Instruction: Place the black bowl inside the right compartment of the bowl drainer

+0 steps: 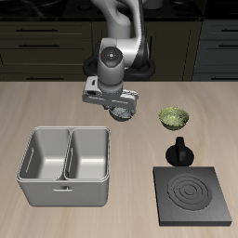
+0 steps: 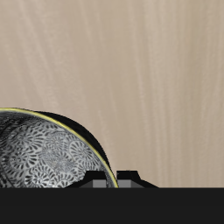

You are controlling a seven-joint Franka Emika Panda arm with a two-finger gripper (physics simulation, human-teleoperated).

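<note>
The black bowl (image 1: 123, 114) hangs under my gripper (image 1: 121, 105), which is shut on its rim and holds it above the table. It sits just behind the bowl drainer (image 1: 65, 189), a grey tub with two deep basins, close to the back corner of the basin nearer the stove plate. In the wrist view the bowl's grey-white speckled inside (image 2: 39, 153) shows close up, with a dark fingertip (image 2: 118, 178) at its rim and bare wooden table beyond. Both basins hold nothing.
A yellow-green bowl (image 1: 173, 117) stands on the table beside the gripper. A flat black stove plate (image 1: 193, 193) lies near the front edge, with a black knob (image 1: 179, 152) just behind it. Dark cabinets run along the back.
</note>
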